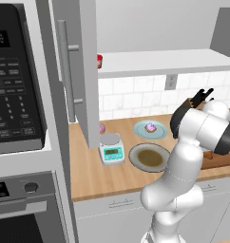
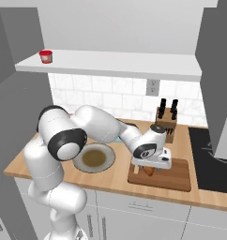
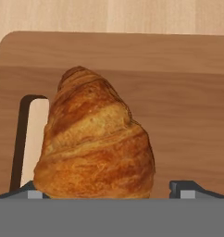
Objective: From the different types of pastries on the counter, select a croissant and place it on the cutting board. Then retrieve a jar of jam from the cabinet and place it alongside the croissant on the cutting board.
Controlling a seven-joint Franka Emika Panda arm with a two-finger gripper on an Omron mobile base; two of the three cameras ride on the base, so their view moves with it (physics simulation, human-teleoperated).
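Observation:
The golden-brown croissant [image 3: 95, 139] lies on the reddish-brown cutting board [image 3: 178, 92], between the two fingertips [image 3: 188, 189] of my gripper [image 3: 109, 192]. The jaws stand wide, with a clear gap on the croissant's right side, so the gripper is open. From the right base view, my gripper [image 2: 149, 168] hangs low over the left part of the cutting board [image 2: 178, 174], with a bit of the croissant [image 2: 147, 172] showing under it. The jar of jam [image 2: 46, 56] with its red lid stands at the left end of the cabinet shelf [image 2: 124, 63]; the open cabinet door [image 1: 81, 71] half hides the jar of jam [image 1: 99, 60].
On the counter [image 1: 98, 175] are a round grey-brown plate [image 1: 150, 157], a small scale [image 1: 111, 149], a pink-frosted cake [image 1: 150, 127] on a pale blue plate, and another cake [image 1: 102, 128] behind the door. A knife block [image 2: 166, 119] stands behind the board, a dark cooktop [image 2: 211, 150] to its right.

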